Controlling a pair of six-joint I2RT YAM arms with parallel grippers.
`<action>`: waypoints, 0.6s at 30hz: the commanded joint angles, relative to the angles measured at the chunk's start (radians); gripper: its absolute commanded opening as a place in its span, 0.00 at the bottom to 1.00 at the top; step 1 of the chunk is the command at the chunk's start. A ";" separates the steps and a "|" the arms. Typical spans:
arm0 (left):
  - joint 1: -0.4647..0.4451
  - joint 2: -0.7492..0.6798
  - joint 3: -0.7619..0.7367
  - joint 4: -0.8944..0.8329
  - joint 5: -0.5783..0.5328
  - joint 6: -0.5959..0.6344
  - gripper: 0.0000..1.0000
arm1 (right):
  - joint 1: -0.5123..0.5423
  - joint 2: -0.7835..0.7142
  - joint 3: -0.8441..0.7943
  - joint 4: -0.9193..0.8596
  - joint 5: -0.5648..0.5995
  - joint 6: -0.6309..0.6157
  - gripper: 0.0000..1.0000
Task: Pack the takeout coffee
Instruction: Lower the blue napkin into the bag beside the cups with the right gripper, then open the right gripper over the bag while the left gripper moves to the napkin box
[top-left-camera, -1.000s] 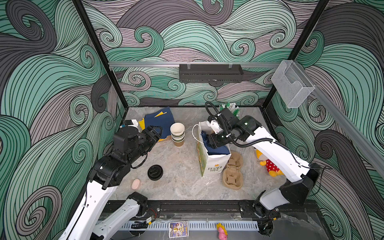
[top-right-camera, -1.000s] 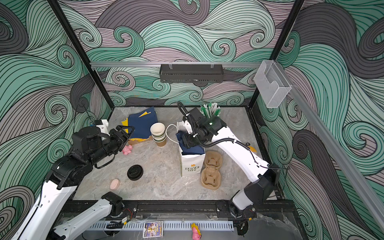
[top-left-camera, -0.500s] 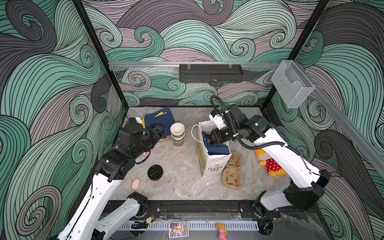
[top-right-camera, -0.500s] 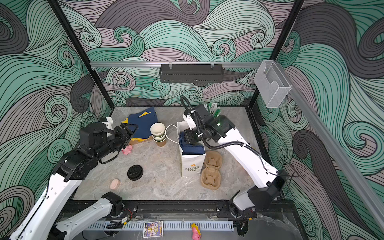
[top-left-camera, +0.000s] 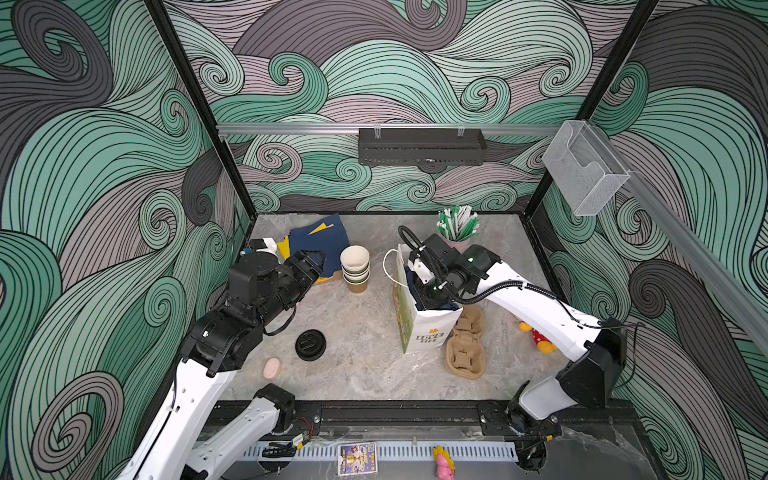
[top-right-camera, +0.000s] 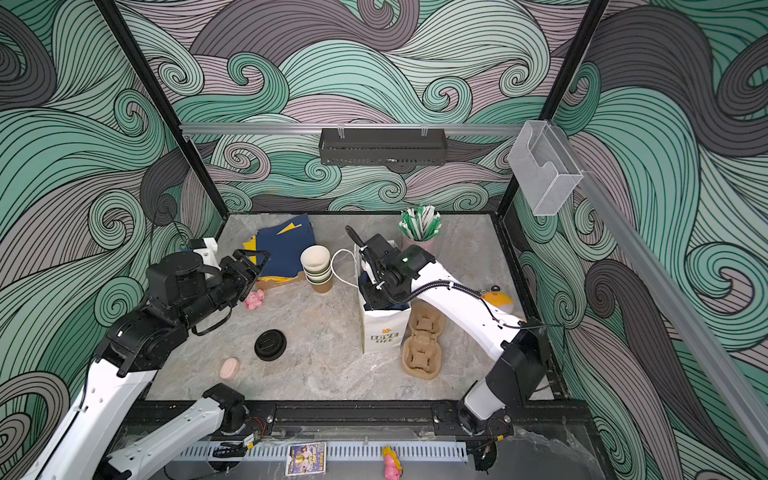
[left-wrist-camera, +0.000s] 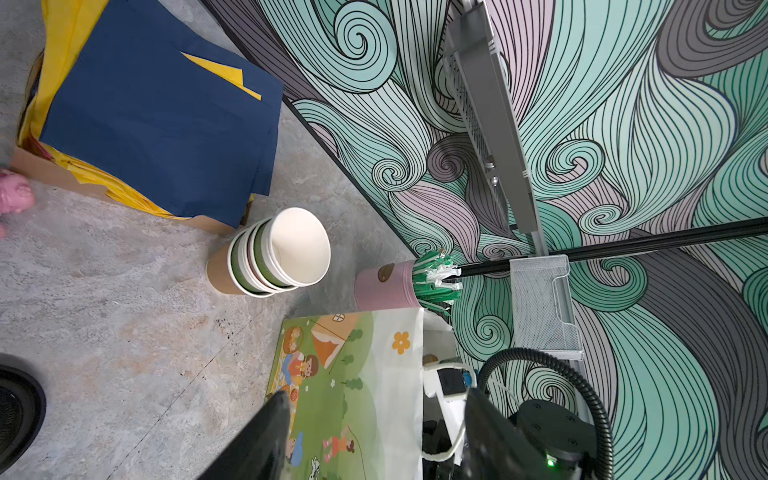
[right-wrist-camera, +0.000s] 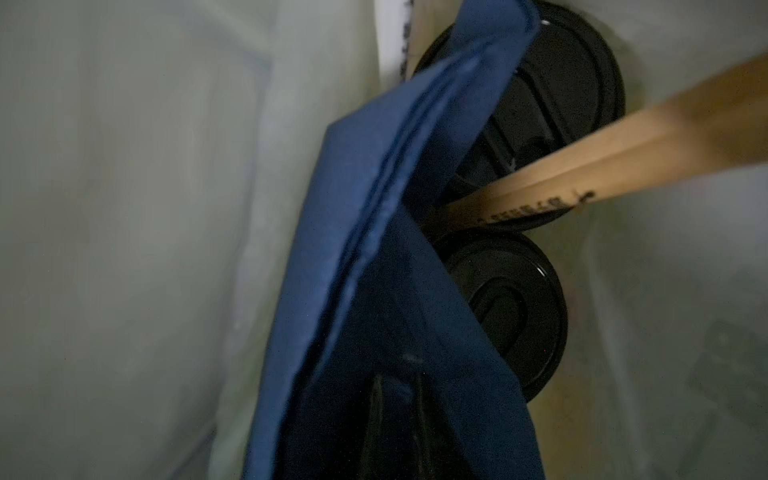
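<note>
Both top views high above one table (top-left-camera: 353, 332), wrist cameras close — right inside bag (right-wrist-camera: 124, 208).

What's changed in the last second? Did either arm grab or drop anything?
The right claw has dipped slightly lower into the paper bag, where a blue napkin drapes over it beside two black cup lids; whether it grips the napkin is unclear. The left claw, open and empty, is about where it was. The cup stack, loose lid, straws and carrier stayed put.
</note>
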 joint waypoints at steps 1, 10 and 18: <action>-0.003 0.012 0.005 -0.014 -0.009 0.015 0.69 | -0.001 0.006 -0.007 0.013 0.040 0.039 0.21; -0.003 0.022 0.007 -0.043 -0.017 0.039 0.69 | 0.000 0.029 -0.027 0.033 0.054 0.058 0.31; -0.002 0.035 0.029 -0.069 -0.025 0.075 0.69 | 0.002 -0.029 0.098 -0.022 0.076 0.054 0.45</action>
